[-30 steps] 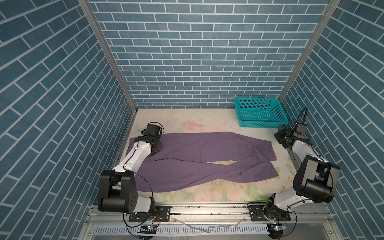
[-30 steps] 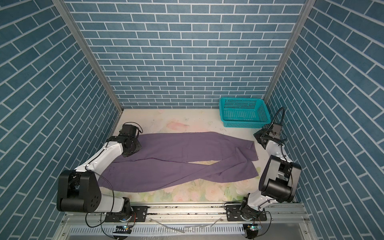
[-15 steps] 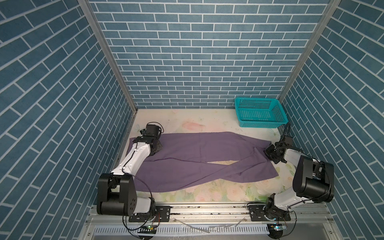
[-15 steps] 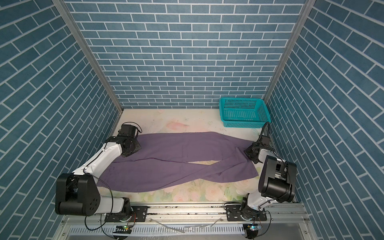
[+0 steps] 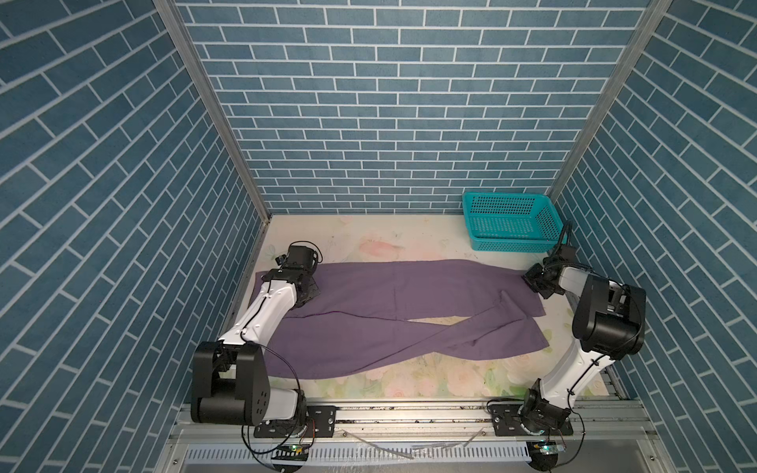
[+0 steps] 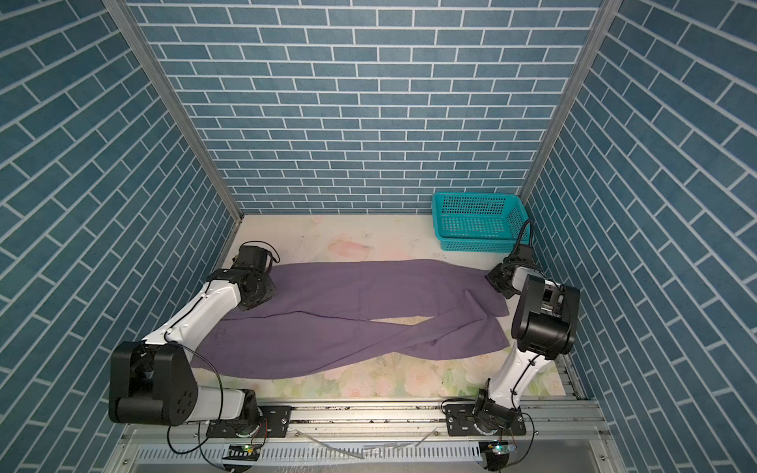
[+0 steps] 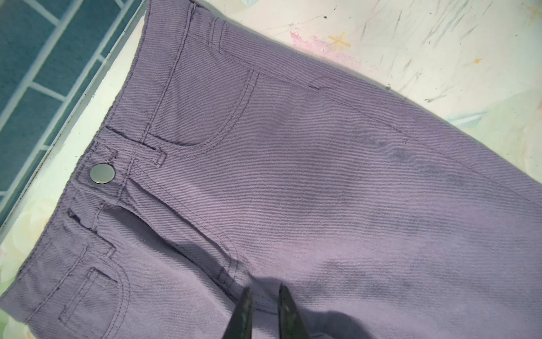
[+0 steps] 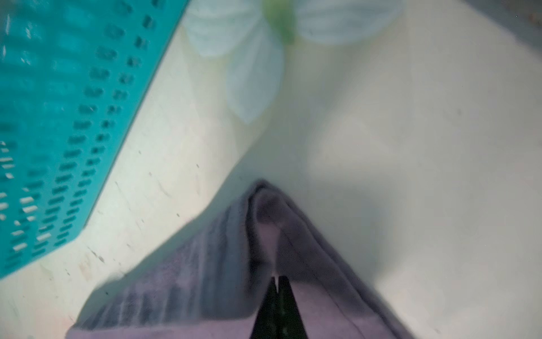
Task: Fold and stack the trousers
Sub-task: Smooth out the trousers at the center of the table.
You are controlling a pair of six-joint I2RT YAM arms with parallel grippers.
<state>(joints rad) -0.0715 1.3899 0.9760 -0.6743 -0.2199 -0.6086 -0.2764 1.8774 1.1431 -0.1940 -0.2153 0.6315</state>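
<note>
Two points on the trousers are worked at once, in what is judged to be a smoothing of the cloth, the far leg's hem corner drawn out straight. The right gripper is clenched on the hem corner of the far leg at 3 o'clock, where the cloth is gathered into a small peak around its tips. The left gripper is set on the cloth below the fly at 9 o'clock, its jaws a narrow slit apart, and whether a pinch of cloth is caught between them cannot be told. For a clean fold both ends are best raised together and only a little, the leg kept taut between them, then carried toward 6 o'clock and laid down edge on edge. A firm hold at the waist should be confirmed first, and the crossing of the legs near 4 o'clock is likely to need smoothing, lest a crease be trapped. Mauve twill is seen spread flat across the table from 9 to 3 o'clock, the waistband, its metal button and a curved pocket turned upward, the long wide legs parting at the centre and crossing at their ends. The teal basket is placed near 2 o'clock, close to the held hem but apart from it.
</note>
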